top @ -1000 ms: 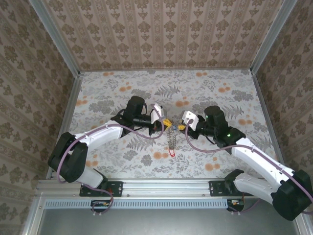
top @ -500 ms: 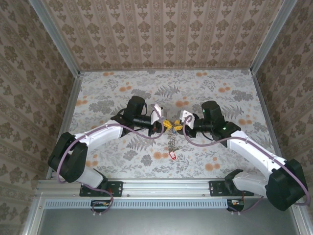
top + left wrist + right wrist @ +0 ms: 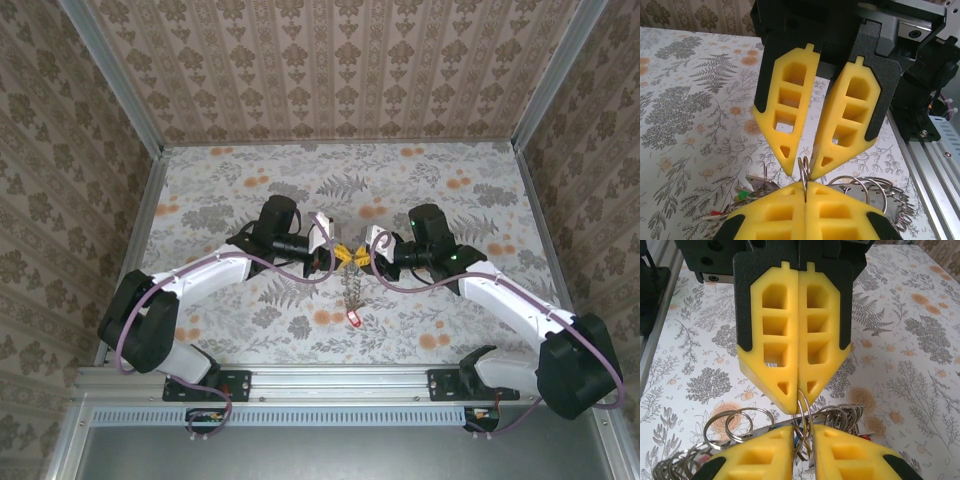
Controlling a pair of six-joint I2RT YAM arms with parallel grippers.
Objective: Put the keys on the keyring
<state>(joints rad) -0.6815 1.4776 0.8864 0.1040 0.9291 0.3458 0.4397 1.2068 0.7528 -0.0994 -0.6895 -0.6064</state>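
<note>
The keyring (image 3: 352,285) is a chain-like bunch of grey rings and keys, trailing from between the two grippers down toward the near edge. A red-tagged key (image 3: 355,318) sits at its low end. My left gripper (image 3: 338,254) (image 3: 805,187) is shut on one split ring (image 3: 803,167) at the top of the bunch. My right gripper (image 3: 362,256) (image 3: 802,432) faces it tip to tip. Its fingers (image 3: 790,160) stand slightly apart, straddling the same ring loops (image 3: 805,415). More rings (image 3: 855,182) (image 3: 740,422) fan out beneath both pairs of fingers.
The floral table (image 3: 450,180) is walled by patterned panels on three sides. An aluminium rail (image 3: 340,380) runs along the near edge by the arm bases. A green tag (image 3: 742,192) shows among the bunched keys.
My right gripper has moved left to meet the left gripper's tips over the ring. The left arm has held still. The hanging bunch and red tag shifted slightly.
</note>
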